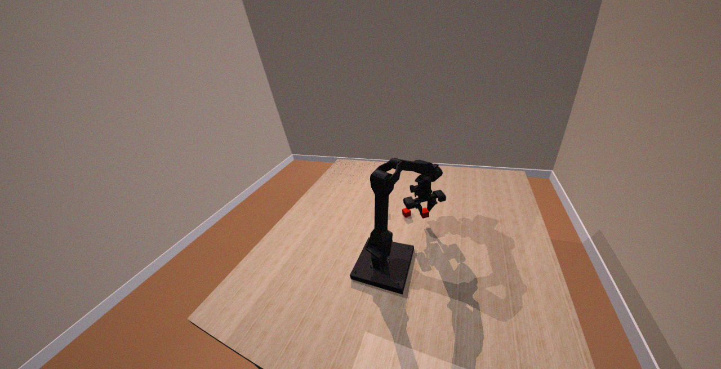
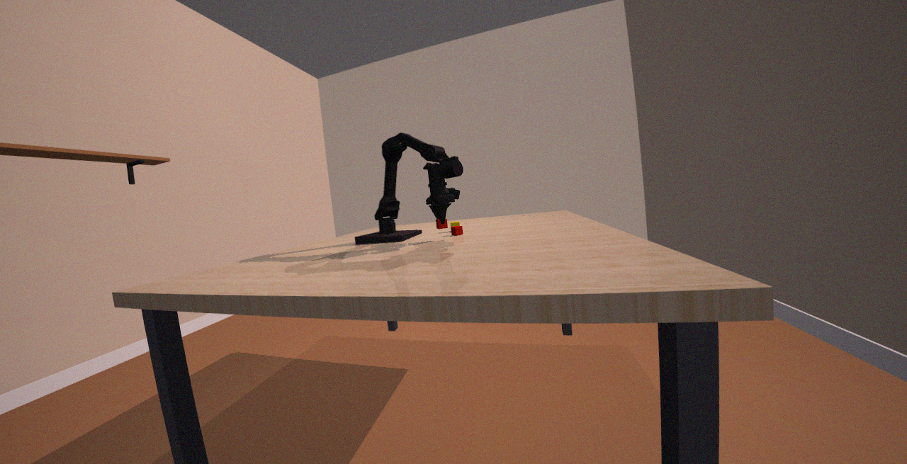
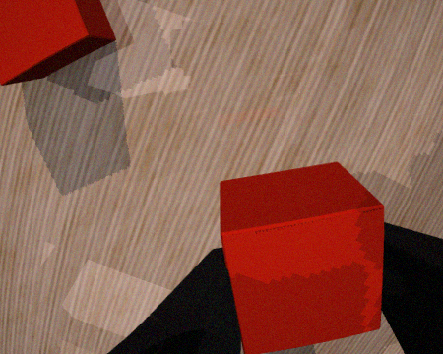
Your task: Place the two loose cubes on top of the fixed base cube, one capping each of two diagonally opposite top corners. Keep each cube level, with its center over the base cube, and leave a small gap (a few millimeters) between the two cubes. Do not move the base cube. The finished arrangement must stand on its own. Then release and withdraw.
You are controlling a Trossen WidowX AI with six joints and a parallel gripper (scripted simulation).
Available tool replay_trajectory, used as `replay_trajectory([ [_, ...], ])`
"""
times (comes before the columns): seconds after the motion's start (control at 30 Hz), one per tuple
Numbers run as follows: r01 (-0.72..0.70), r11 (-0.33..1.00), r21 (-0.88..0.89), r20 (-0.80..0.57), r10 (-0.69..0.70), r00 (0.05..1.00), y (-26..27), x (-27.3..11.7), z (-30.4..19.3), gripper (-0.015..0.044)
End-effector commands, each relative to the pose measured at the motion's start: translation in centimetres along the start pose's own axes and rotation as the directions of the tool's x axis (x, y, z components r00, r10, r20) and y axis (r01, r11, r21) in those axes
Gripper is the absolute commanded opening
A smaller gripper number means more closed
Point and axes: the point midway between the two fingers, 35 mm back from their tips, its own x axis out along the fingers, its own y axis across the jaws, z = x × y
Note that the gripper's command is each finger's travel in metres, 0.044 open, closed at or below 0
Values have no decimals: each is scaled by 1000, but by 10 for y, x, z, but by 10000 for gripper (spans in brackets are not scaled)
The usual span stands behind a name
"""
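The black parallel-jaw gripper (image 2: pixel 441 219) is partly closed on one small red cube (image 3: pixel 302 255), clamped between its dark fingers above the pale wood-grain table (image 2: pixel 507 264). This looks like the first pick. Next comes a carry to the yellow-topped base cube (image 2: pixel 455 224), setting it level over one corner. The second red cube (image 3: pixel 44 10) lies at ten o'clock in the wrist view. The arm arches over, wrist pointing straight down.

Open tabletop (image 3: pixel 261 59) between held cube (image 3: pixel 303 256) and loose cube (image 3: pixel 40 10)
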Motion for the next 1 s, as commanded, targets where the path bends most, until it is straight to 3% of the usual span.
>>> replay_trajectory([
  [0.0,10,1000,-9,2,-10,1000,-1,-15,0,105],
  [0.53,0,1000,-25,-3,0,1000,4,-65,-4,105],
  [0.97,-2,997,-76,-3,2,1000,21,-62,18,105],
])
